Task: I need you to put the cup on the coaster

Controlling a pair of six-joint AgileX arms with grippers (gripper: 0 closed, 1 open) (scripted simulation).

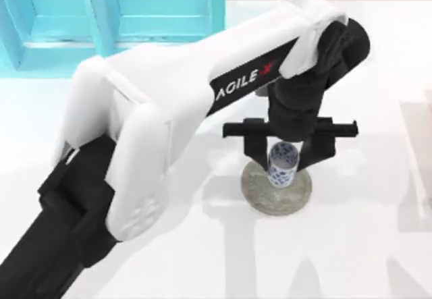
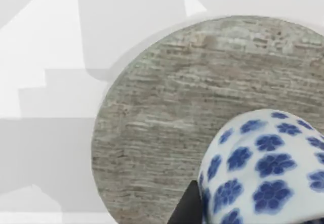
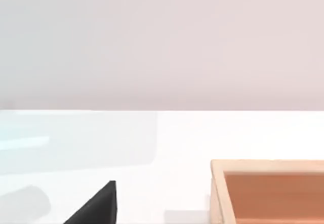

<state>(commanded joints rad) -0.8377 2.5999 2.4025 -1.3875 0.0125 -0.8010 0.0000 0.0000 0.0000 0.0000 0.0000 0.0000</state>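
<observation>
- The left gripper point(image 1: 282, 156), black and two-fingered, hangs straight down over the middle of the white desk point(image 1: 364, 258), a little toward its right edge; its fingers are clamped on either side of the small white cylindrical cup with blue flower print point(image 1: 282, 165)
- That cup sits over the flat round mottled grey coaster point(image 1: 277, 189), toward the disc's far half; the top view does not settle whether its base touches the disc or hangs just above it
- In the left wrist view the cup point(image 2: 266, 168) overlaps one side of the coaster point(image 2: 167, 123), with much bare grey showing on the other side, so I judge the cup to be inside the rim but off centre
- To do this step well, I would lower gently and keep the cup upright until its base bears flat on the disc, then part the fingers evenly so neither drags the cup sideways
- Lifting straight up afterwards seems safest, since a narrow cup could tip if a finger brushes it
- The right arm is parked off at the desk's right side; its wrist view looks across the desk to a shallow orange-brown wooden box point(image 3: 268, 191), and I cannot tell how its fingers stand
</observation>
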